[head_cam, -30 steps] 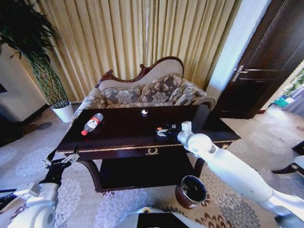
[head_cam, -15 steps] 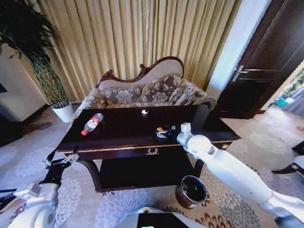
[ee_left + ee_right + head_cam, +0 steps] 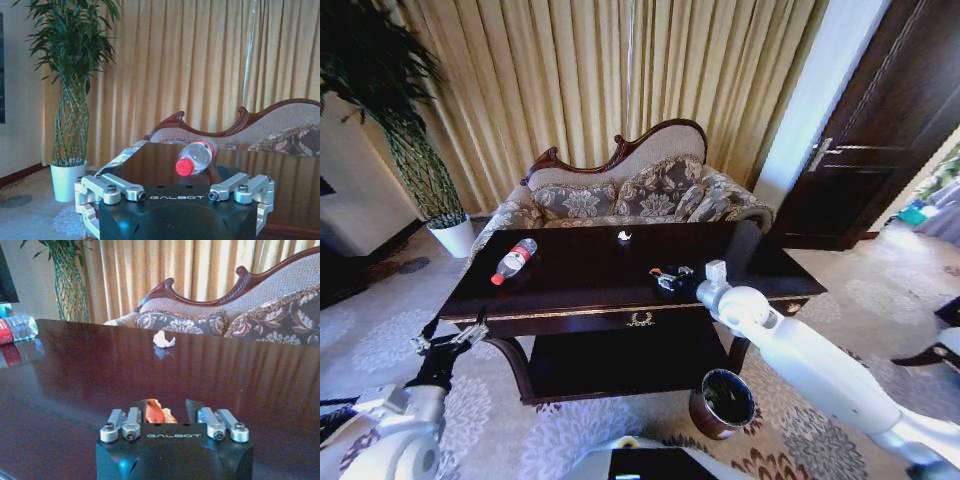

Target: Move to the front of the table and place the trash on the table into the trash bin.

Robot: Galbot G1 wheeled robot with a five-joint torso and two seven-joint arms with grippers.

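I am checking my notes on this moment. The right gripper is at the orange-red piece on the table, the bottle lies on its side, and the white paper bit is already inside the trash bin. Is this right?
Not fully. The white paper bit lies on the table near the sofa side, not inside the trash bin; the right wrist view shows it. The right gripper is at the orange-red piece, and the bottle lies on its side.

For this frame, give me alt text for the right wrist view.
The right gripper sits low over the dark table, its fingers on either side of an orange-red piece. Beyond lie a white paper bit and a sofa.
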